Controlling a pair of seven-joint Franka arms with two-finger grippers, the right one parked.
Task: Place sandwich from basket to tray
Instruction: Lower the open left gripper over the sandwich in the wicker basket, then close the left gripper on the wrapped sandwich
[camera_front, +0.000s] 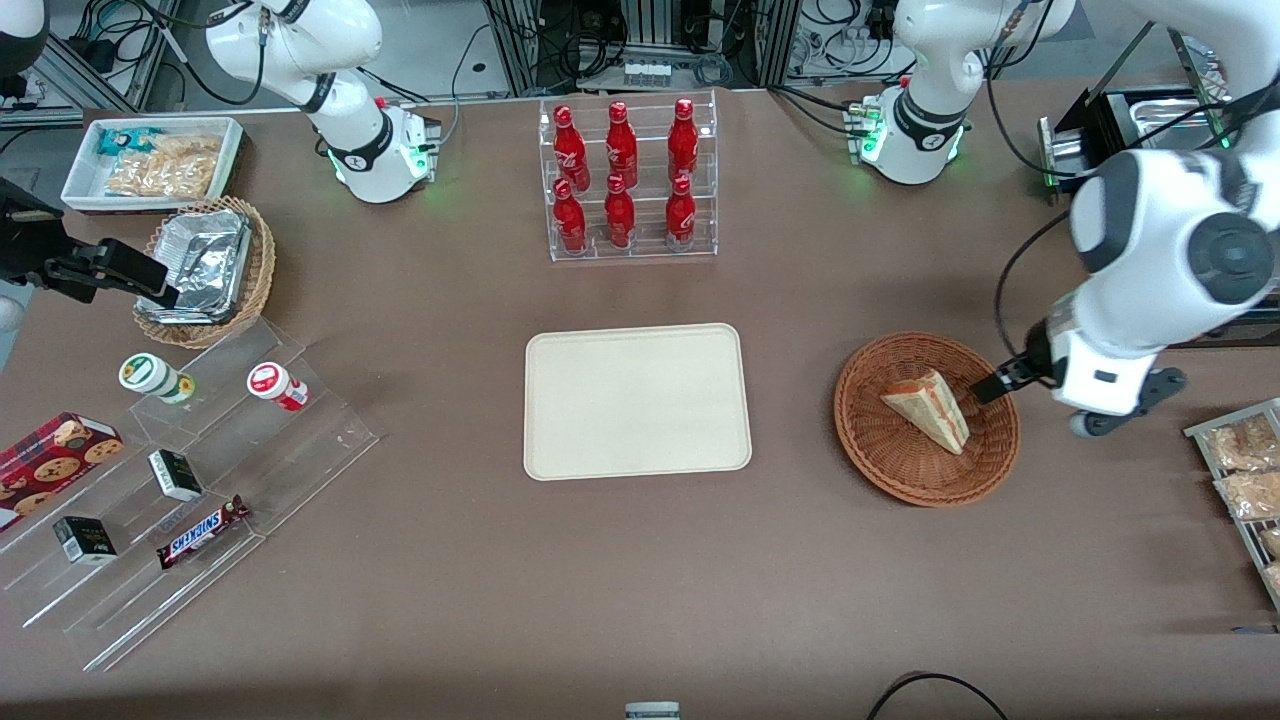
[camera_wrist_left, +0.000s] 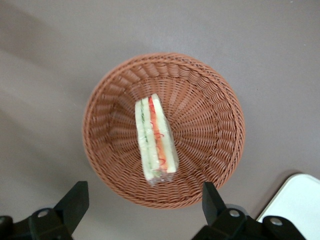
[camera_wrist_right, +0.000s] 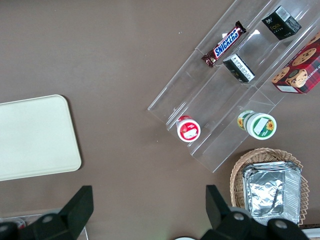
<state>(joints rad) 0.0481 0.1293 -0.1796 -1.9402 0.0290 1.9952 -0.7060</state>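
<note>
Above the basket (camera_wrist_left: 164, 131) the gripper (camera_wrist_left: 142, 206) hovers with fingers spread and empty, the sandwich (camera_wrist_left: 155, 139) lies ungrasped on its wicker floor, and the tray (camera_front: 637, 401) is bare, so grasp, transfer and release all remain.

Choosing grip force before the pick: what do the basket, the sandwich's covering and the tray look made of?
Basket: reddish-brown woven wicker, with visible ribbed weave. Sandwich: soft white bread, apparently in clear film, glossy and crinkled at one end. Tray: matte cream, smooth, probably plastic. The gripper is open above the basket.
</note>
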